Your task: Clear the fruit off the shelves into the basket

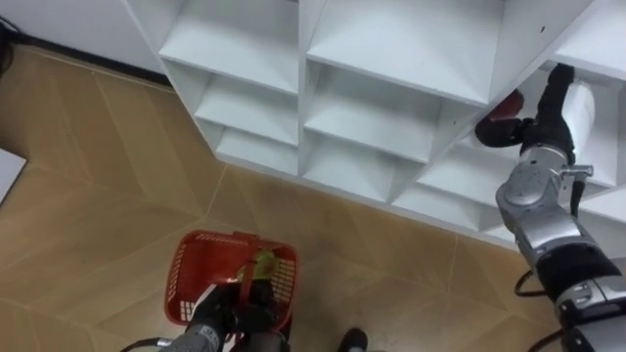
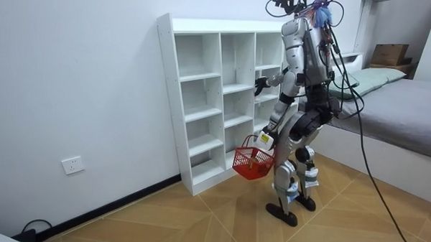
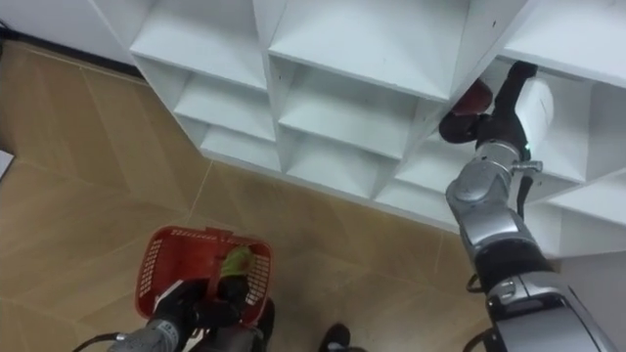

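- Wood floor [image 1: 78, 176] at lower left, white closet [image 1: 391, 59] across the top of the frame.
- Lower left: held the red basket [image 1: 181, 284] by its handle, left hand [image 1: 220, 318] curled round it; carried a green fruit [image 1: 262, 262] inside.
- Upper right: reached the right hand [image 1: 494, 132] into a closet compartment, just beside a red fruit [image 1: 509, 103]; the hand was open, not gripping it.
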Controlling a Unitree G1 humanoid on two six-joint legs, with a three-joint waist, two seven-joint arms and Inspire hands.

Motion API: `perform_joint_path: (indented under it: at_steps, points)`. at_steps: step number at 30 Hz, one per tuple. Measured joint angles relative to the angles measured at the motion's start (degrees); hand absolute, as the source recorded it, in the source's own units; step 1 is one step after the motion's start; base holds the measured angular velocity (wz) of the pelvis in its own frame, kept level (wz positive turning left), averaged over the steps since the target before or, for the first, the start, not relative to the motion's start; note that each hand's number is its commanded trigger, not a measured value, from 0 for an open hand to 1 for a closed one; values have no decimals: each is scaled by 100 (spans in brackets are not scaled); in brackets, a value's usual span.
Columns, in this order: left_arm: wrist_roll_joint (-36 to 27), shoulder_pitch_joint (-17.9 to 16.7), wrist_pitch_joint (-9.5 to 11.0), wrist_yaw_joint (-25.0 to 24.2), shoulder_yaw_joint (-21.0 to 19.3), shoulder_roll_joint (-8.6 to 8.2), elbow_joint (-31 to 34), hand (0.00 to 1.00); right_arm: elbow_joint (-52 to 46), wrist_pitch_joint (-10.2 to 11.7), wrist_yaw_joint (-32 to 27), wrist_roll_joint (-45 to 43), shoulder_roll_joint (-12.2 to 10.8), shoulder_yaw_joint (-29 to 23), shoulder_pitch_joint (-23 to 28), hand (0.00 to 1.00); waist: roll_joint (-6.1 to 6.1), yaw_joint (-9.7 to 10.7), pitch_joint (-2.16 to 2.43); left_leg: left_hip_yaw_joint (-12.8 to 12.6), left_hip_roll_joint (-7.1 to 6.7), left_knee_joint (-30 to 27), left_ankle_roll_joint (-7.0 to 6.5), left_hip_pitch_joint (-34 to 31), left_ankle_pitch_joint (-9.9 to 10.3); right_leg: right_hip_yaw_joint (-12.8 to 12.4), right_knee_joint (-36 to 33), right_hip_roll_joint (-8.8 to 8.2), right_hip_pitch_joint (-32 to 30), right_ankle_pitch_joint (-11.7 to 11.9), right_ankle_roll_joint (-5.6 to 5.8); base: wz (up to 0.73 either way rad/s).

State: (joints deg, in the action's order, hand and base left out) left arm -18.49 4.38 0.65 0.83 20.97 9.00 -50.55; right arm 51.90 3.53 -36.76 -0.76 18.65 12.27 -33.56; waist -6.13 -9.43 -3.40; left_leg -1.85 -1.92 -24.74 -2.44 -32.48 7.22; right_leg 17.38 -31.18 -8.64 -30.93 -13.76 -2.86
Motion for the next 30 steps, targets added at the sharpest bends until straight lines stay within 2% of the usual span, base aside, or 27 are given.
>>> perform_joint_path:
  at_steps: [7, 8, 9, 11, 14, 19, 21, 30]
  points:
    - [-2, -108, 19, -115, -8, 105, 294, 100, -106, -76, 224, -6, 27, 230, 12, 0, 2, -19, -7, 23, 24, -105, 90, -208, 15, 12, -238, -18, -244, -128, -110, 3]
    - [1, -148, 21, -138, -27, 118, 370, 100, -106, -80, 276, -4, 30, 228, 12, 6, 4, -23, -6, 39, 24, -125, 104, -252, 14, 18, -269, -21, -295, -144, -126, 6]
    - [1, -176, 28, -151, -55, 125, 421, 100, -124, -92, 340, -4, 41, 227, 12, 34, 6, -24, -5, 59, 26, -145, 118, -306, 12, 38, -289, -21, -342, -153, -141, 6]
    - [0, -176, 47, -155, -53, 127, 442, 100, -133, -126, 418, -3, 44, 234, 12, 100, 6, -39, -5, 71, 32, -179, 134, -362, 12, 52, -324, -21, -387, -165, -159, 5]
    - [-1, -179, 60, -168, -45, 132, 481, 100, -199, -137, 431, -4, 61, 239, 12, 100, 18, -47, -10, 71, 37, -238, 146, -420, 20, 50, -370, -24, -439, -182, -171, 0]
    - [0, -230, 61, -186, -41, 170, 605, 100, -312, -234, 289, 0, 351, 162, 10, 100, 27, -67, -12, 79, 40, -291, 153, -493, 32, 51, -410, -24, -511, -186, -174, 0]
    - [1, -272, 61, -191, -39, 182, 675, 100, -324, -248, 237, -5, 392, 175, 11, 100, 34, -72, -11, 73, 49, -291, 160, -492, 36, 43, -415, -16, -518, -187, -179, 0]
    - [-3, -274, 62, -254, -31, 208, 688, 100, -447, -286, 137, -2, 399, 190, 10, 100, 62, -138, -9, 63, 131, -281, 217, -482, 47, 40, -351, 79, -499, -170, -242, -3]
